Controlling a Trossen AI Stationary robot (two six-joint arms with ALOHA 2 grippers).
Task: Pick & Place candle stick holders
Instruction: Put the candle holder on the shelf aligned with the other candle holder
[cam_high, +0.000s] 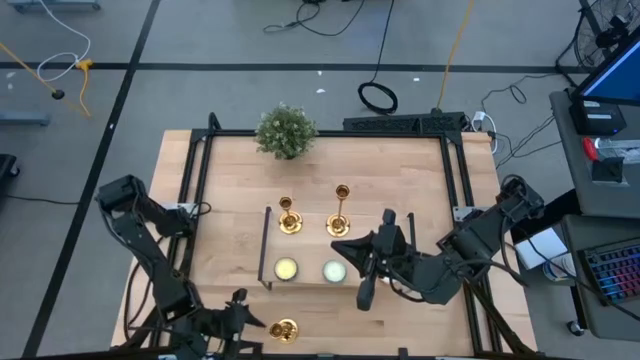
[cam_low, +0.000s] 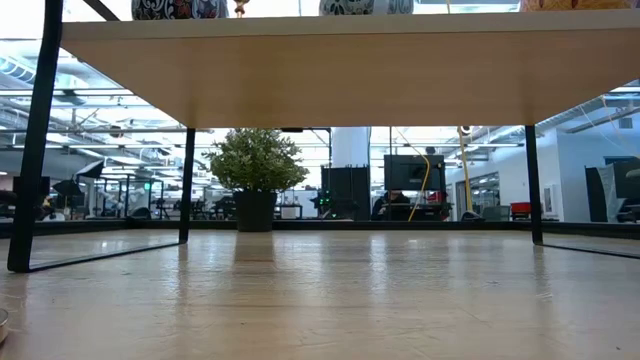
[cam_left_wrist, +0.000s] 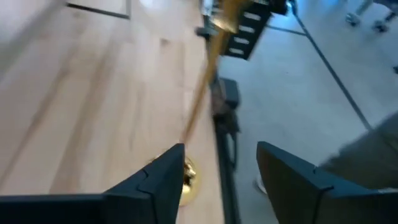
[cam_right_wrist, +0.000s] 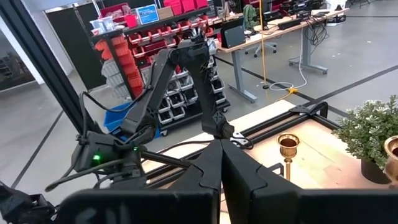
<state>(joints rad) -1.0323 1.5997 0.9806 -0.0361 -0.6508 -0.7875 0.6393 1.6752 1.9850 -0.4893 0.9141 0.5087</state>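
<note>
- Two gold candle stick holders are standing upright on the white shelf (cam_high: 300, 215), the left holder (cam_high: 289, 216) near the right holder (cam_high: 340, 212).
- A third holder (cam_high: 284, 329) is standing at the near edge of the wooden surface (cam_high: 420, 180).
- The left claw (cam_high: 243, 320) is hovering just beside that third holder, fingers spread wide, gripping nothing.
- The right claw (cam_high: 366, 293) is hanging by the shelf's right end, fingers pressed together and empty.
- Two pale candles (cam_high: 286, 268) are sitting on the shelf's front.
- A green plant (cam_high: 285, 130) is standing at the far edge.
</note>
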